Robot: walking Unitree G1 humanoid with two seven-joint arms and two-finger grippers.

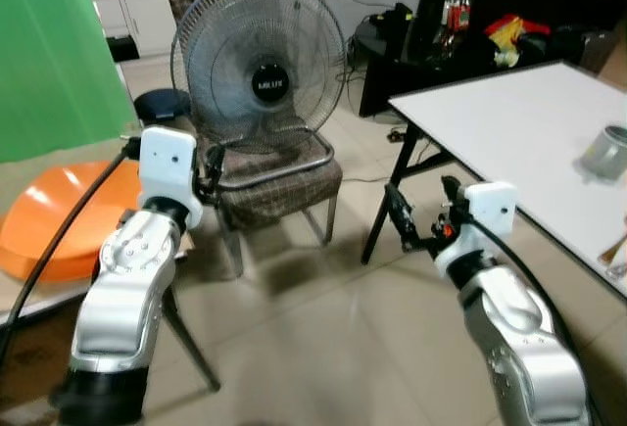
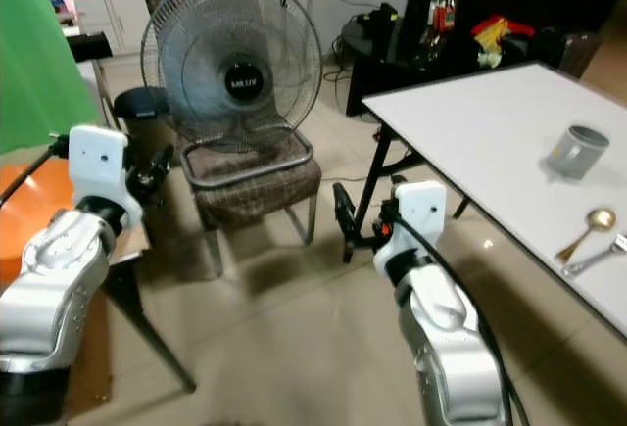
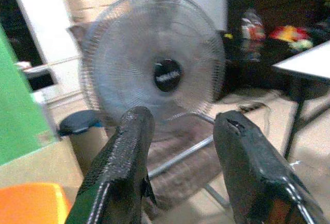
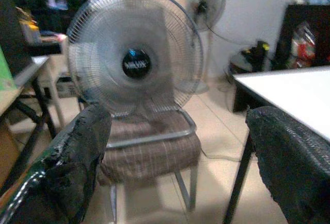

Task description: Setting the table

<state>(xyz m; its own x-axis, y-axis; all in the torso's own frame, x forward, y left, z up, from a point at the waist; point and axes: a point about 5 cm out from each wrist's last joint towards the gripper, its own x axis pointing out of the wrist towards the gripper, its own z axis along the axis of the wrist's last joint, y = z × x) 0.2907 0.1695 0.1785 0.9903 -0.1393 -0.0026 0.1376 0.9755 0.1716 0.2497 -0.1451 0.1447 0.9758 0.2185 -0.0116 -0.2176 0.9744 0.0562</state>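
Two silver arms raised over a tiled floor (image 1: pixel 323 318), both empty. Big white desk (image 2: pixel 490 122) on the right, on black legs. Brown chair (image 1: pixel 279 186) far in the middle, with a large grey fan (image 1: pixel 260 64) sitting on its seat. Green sheet (image 1: pixel 49 44) far left, orange round bowl (image 1: pixel 59 215) below it on the near left. Dark cabinet (image 1: pixel 509 5) far right, behind the desk, with red and yellow things on it, too blurry to name. Small dark bin (image 1: pixel 162 105) just left of the chair.

Left end effector (image 3: pixel 178 157) held up near the chair's left side, its two black fingers apart, nothing between them. Right end effector (image 4: pixel 175 162) held up in front of the desk's near left leg, fingers wide apart, nothing between them.

Grey cup (image 2: pixel 576 150) standing on the desk toward its right edge. Gold spoon (image 2: pixel 588 230) lying nearer than the cup, a silver piece of cutlery (image 2: pixel 600 258) just beside it at the desk's near edge.
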